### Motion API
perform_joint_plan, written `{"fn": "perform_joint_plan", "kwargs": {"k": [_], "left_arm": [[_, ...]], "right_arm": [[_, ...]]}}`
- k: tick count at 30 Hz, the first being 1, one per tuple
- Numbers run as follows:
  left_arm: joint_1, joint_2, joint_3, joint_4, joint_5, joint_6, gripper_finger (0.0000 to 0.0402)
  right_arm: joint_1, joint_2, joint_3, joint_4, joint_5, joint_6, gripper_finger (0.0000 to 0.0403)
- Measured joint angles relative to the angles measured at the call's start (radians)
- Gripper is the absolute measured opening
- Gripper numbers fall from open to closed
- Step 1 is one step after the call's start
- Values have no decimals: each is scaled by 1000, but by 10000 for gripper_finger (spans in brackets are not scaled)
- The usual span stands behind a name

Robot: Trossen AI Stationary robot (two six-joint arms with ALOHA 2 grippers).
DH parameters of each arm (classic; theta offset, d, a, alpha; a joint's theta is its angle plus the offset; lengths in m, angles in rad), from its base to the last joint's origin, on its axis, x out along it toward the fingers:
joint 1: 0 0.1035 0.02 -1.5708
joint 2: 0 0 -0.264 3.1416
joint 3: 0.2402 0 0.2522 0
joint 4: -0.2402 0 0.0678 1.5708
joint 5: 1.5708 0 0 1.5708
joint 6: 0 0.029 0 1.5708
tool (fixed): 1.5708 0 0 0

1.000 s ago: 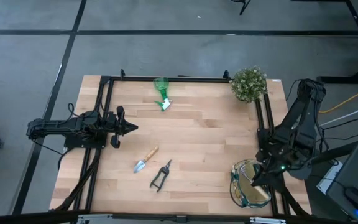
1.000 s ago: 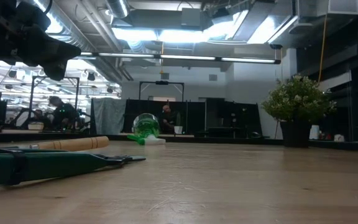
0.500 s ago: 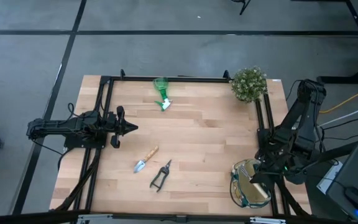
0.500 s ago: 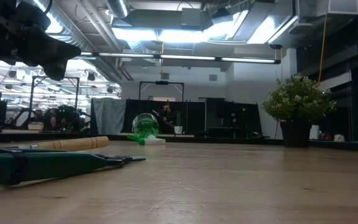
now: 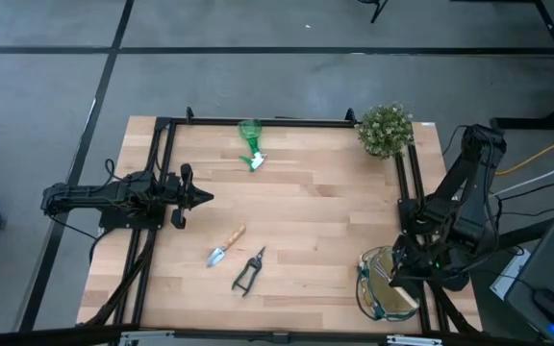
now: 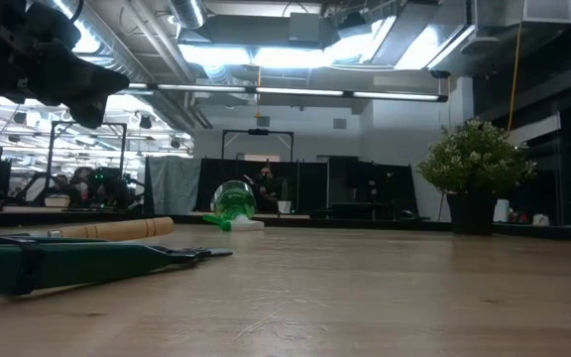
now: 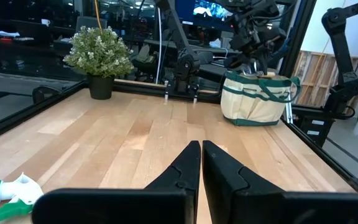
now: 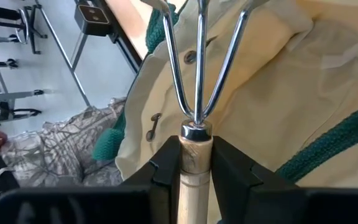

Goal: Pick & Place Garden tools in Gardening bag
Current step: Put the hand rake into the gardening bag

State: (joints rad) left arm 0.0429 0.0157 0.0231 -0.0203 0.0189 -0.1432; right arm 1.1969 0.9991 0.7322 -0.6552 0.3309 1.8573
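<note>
While the right gripper (image 5: 399, 272) hangs over the gardening bag (image 5: 381, 298) at the table's near right corner, its fingers are clamped on the wooden handle of a three-pronged hand fork (image 8: 197, 62). The governing relation: the fork's long axis runs crosswise in the claw, prongs out to one side and handle to the other, over the bag's mouth. Judged from this, release needs both the prongs and the handle to clear the green-trimmed rim.

The left gripper (image 5: 200, 197) waits at the left edge of the table (image 5: 315, 202), fingers pressed together, holding nothing.

Remaining tools lie apart on the table: the trowel (image 5: 226, 246) and pruning shears (image 5: 249, 270) side by side at near centre-left, closer to the left arm; the spray bottle (image 5: 250, 144) on its side at the far edge. The potted plant (image 5: 385, 130) stands at the far right corner.

Not established: whether the prong tips are inside the bag's mouth or touching cloth, as they are cut off in the right wrist view and the view from above does not settle their depth. The bag's contents cannot be made out
</note>
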Motion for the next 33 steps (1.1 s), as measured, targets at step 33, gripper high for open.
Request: {"fn": "perform_joint_plan", "kwargs": {"k": [33], "left_arm": [[0, 0, 0, 0, 0, 0, 12]], "right_arm": [[-33, 1, 0, -1, -30, 21, 110]]}}
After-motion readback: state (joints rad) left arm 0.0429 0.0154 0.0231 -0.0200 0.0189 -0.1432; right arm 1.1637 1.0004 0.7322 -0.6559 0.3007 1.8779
